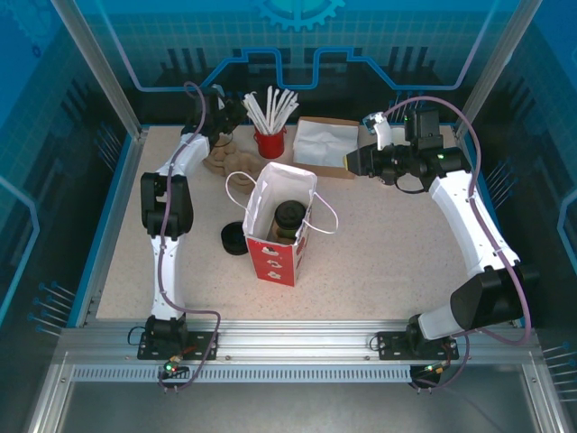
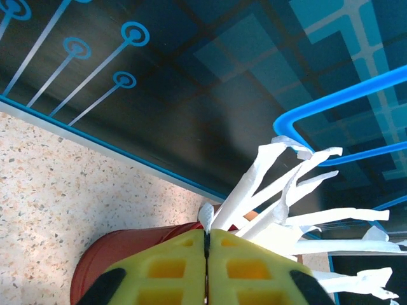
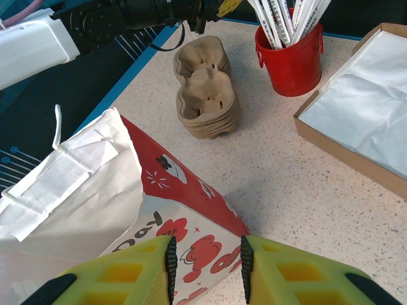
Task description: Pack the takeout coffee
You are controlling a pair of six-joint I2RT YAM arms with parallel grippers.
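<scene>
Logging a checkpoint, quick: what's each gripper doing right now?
Left gripper: shut at the straws; whether one is pinched cannot be told.
Right gripper: open, holding nothing.

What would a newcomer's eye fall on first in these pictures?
The red-and-white paper bag stands open in the centre, the takeout coffee already inside it. At the far edge, the left gripper is shut at the wrapped straws in a red bucket; the right gripper hangs open near a cardboard box.

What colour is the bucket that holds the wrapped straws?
Red; the bucket shows best in the right wrist view.
</scene>
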